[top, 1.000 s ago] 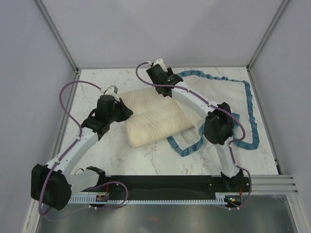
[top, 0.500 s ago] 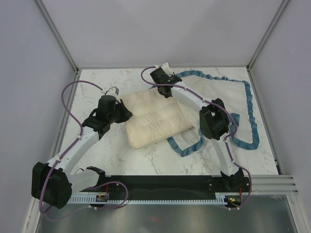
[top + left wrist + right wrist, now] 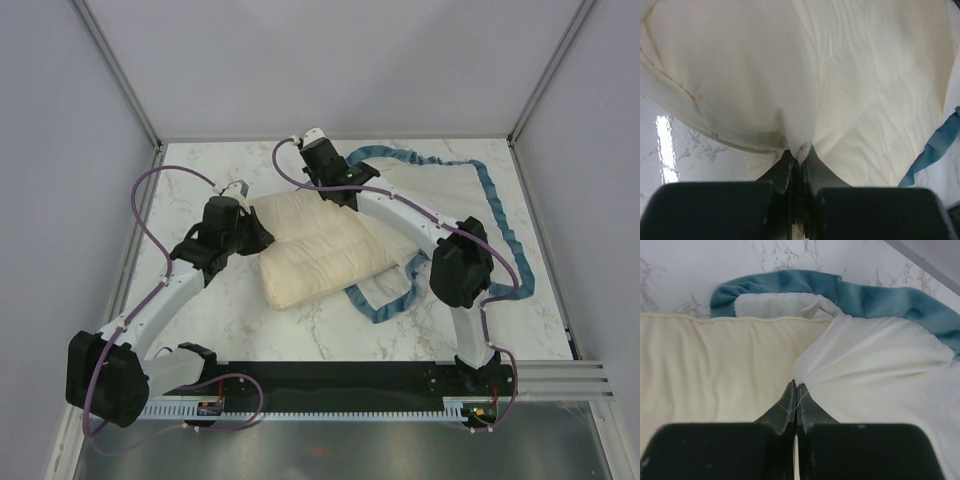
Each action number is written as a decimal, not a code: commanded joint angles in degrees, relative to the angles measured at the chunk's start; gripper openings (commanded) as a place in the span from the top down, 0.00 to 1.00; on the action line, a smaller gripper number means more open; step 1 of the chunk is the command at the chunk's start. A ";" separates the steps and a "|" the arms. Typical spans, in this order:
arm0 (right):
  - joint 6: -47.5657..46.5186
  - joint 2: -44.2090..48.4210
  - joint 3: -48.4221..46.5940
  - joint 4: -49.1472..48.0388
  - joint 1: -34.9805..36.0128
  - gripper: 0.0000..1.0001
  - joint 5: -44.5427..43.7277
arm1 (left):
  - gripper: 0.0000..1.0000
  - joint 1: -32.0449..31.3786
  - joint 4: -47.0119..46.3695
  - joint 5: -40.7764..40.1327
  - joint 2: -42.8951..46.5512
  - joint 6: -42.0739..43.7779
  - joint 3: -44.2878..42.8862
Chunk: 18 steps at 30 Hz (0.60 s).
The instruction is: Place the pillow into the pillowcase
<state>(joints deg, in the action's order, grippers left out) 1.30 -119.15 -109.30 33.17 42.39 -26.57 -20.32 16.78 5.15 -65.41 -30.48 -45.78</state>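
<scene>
The left arm reaches from its base at the near left corner of the worktop up and to the right, elbow low, wrist tipped down at the left end of the pillow. The left gripper has its jaws pressed together on a small pinch of the pillow's cream cloth, which puckers into folds around the tips.

The right arm rises from the near right corner, bends at a raised elbow above the near right part of the pillowcase, and stretches its forearm back and left to the pillow's far edge. The right gripper is clamped on a gather of the pillowcase's white inner cloth, just where that cloth meets the pillow.

The pillow lies at the middle of the worktop, folded along a lengthwise crease. The pillowcase is spread over the right half, toward the far right corner, white side up, with its blue ruffle looping round it. The pillow's right end overlaps the case's left edge; how far it is inside I cannot tell.
</scene>
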 commanded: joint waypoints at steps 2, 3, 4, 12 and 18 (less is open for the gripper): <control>-0.51 8.58 -0.65 -3.81 4.10 1.00 11.71 | 0.98 -0.34 -5.62 8.73 3.44 1.48 -4.49; -0.07 10.33 -1.09 -3.46 4.19 1.00 12.50 | 0.98 -0.34 -5.00 8.91 3.79 1.30 -5.71; 0.80 11.13 -2.40 -2.42 4.19 1.00 12.68 | 0.98 -0.43 -4.48 8.83 4.49 1.13 -6.33; 4.05 9.83 -7.88 6.03 1.65 1.00 7.49 | 0.98 -0.34 -3.06 8.74 11.26 0.95 -12.32; 6.17 3.41 -4.26 5.15 -0.82 1.00 10.90 | 0.98 -0.43 -7.63 13.30 11.62 -2.92 -6.26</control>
<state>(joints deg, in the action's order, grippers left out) 5.08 -112.12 -114.34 39.44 41.15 -20.58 -20.38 18.50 11.60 -53.12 -30.46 -54.06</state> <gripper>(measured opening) 0.010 0.058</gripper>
